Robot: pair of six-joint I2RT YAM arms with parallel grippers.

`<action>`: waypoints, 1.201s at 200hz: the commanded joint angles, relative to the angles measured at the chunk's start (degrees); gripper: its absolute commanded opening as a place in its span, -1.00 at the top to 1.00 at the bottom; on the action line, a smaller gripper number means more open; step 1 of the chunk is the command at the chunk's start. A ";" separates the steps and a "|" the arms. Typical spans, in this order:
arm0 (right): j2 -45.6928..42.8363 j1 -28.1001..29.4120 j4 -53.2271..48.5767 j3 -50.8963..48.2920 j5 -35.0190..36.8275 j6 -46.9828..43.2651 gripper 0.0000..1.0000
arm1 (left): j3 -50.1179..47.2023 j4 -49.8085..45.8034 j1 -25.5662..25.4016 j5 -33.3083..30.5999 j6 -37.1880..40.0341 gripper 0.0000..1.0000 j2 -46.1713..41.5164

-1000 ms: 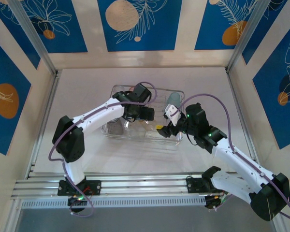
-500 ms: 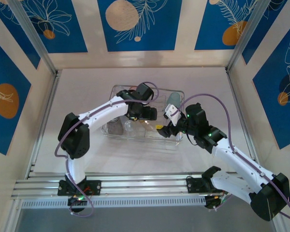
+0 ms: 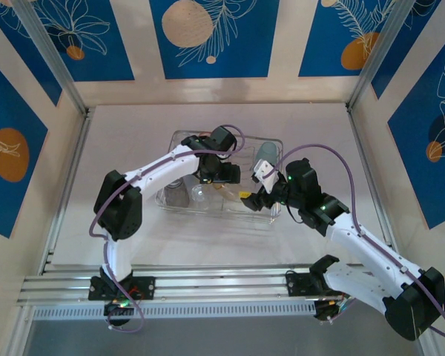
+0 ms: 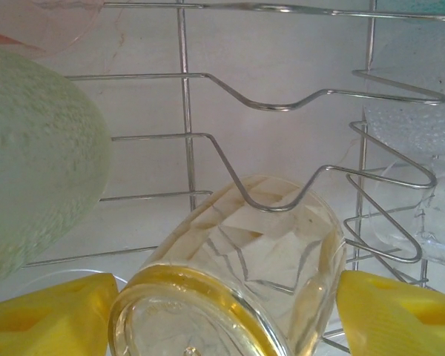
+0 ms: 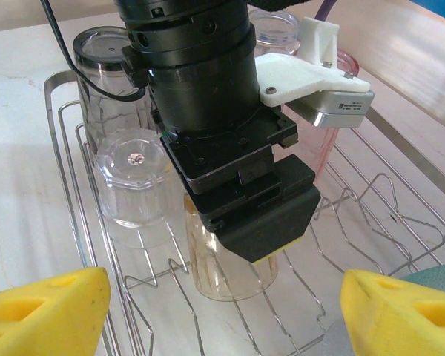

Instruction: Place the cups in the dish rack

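Dish rack (image 3: pixel 179 134) sat mid-table (image 3: pixel 133 133), ahead of both arm bases. Left gripper (image 3: pixel 224 178) was down inside the rack, near its middle, with its jaws open around an amber cup (image 4: pixel 237 274). The yellow pads (image 4: pixel 52 311) were on both sides of that cup. In the right wrist view the amber cup stood upright under the gripper, its lower end on the rack's wires. In the left wrist view a bent divider wire (image 4: pixel 282 104) crossed in front of it. Right gripper (image 5: pixel 222 319) hung over the rack's edge nearest the right arm, pointed into the rack. Its jaws were wide apart with nothing between them, only rack wire below. Other cups were loaded in the rack. A smoky grey cup (image 5: pixel 107 81) stood in a corner, rim down. A clear cup (image 5: pixel 137 185) stood just beside it, upside down, close to the amber cup. A pink cup (image 5: pixel 330 141) stood behind the left gripper, partly hidden by it. A frosted pale-green cup (image 4: pixel 37 170) lay close beside the left jaws inside the rack. I could not tell whether it touched the amber cup.
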 commanded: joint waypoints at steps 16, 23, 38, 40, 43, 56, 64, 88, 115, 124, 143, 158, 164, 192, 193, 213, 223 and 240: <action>-1.34 0.16 0.44 0.24 -0.54 0.66 -0.62 | 1.07 2.70 -0.50 7.35 -0.58 -0.47 1.58; -1.37 0.16 0.46 0.27 -0.49 0.66 -0.62 | 0.83 2.97 -0.57 7.92 -0.43 -0.49 1.60; -1.53 0.17 0.46 0.13 -0.38 0.66 -0.62 | -0.04 3.67 -0.60 8.81 -0.38 -0.58 1.64; -1.51 0.16 0.53 0.14 -0.43 0.70 -0.62 | -0.19 3.76 -0.58 8.88 -0.40 -0.59 1.63; -1.46 0.18 0.55 0.20 -0.41 0.72 -0.62 | -0.27 3.88 -0.59 8.94 -0.36 -0.60 1.57; -1.62 0.25 0.64 -0.01 -0.32 0.74 -0.62 | -0.99 4.42 -0.58 9.53 -0.28 -0.68 1.47; -1.62 0.25 0.62 0.02 -0.30 0.74 -0.63 | -1.22 4.67 -0.60 9.92 -0.22 -0.71 1.36; -1.84 0.29 0.73 -0.02 0.05 0.81 -0.63 | -1.66 5.17 -0.61 11.19 0.43 -0.64 1.09; -2.12 0.34 0.73 -0.09 0.69 1.05 -0.63 | -1.95 5.86 -0.57 12.59 0.65 -0.50 0.79; -2.31 0.33 0.81 -0.11 0.99 1.16 -0.63 | -2.12 6.19 -0.57 12.82 0.71 -0.46 0.37; -2.68 0.34 0.64 -0.06 2.28 1.41 -0.63 | -2.12 6.24 -0.57 13.06 0.79 -0.38 -0.55; -3.11 0.34 0.94 -0.15 4.20 1.94 -0.63 | -2.12 6.35 -0.62 13.21 0.89 -0.35 -1.63; -3.45 0.29 1.20 -0.28 5.31 2.24 -0.63 | -2.04 6.47 -0.57 13.31 0.91 -0.35 -2.12; -5.64 0.16 2.44 -1.02 12.69 4.96 -0.63 | -1.95 6.83 -0.57 14.46 1.09 -0.33 -3.52; -5.74 0.16 2.46 -1.02 12.98 5.05 -0.63 | -1.95 6.87 -0.57 14.47 1.09 -0.33 -3.57; -7.69 -0.42 2.53 -1.46 17.65 6.97 -0.62 | -1.99 7.05 -0.66 15.38 1.09 -0.32 -3.71; -8.70 -1.09 2.36 -1.73 19.02 7.94 -0.62 | -2.12 7.27 -0.75 15.46 1.10 -0.30 -3.87; -9.85 -2.62 1.47 -2.19 20.42 9.77 -0.62 | -2.13 7.42 -0.75 15.49 1.19 -0.23 -3.97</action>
